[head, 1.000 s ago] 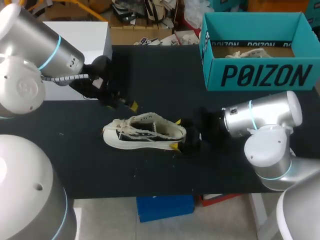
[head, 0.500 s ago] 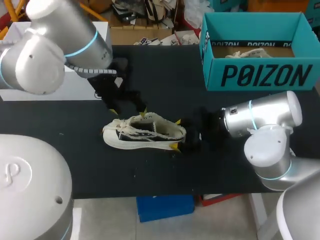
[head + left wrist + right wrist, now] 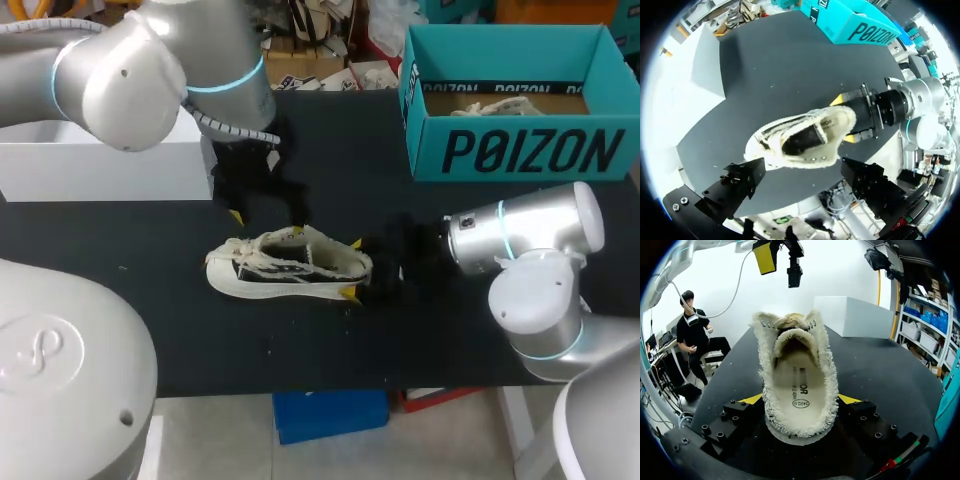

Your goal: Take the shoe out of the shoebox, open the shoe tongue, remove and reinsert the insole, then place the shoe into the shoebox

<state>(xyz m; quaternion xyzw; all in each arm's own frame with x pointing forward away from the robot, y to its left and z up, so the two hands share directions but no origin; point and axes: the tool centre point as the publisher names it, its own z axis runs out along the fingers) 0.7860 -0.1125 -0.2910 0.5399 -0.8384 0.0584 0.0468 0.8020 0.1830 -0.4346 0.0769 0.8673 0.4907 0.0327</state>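
We see the cream shoe (image 3: pixel 796 347) lying on the black table (image 3: pixel 880 370), its heel between the fingers of our right gripper (image 3: pixel 800 400) with one yellow tip pressed to each side of the frayed heel, and its toe pointing away. The mouth faces up and stands wide, so the pale insole (image 3: pixel 800 387) with its dark print shows inside, with tongue and laces bunched at the far end. Above the toe hangs our left gripper (image 3: pixel 780 260), clear of the shoe, and a white box (image 3: pixel 855 315) stands on the table farther off.
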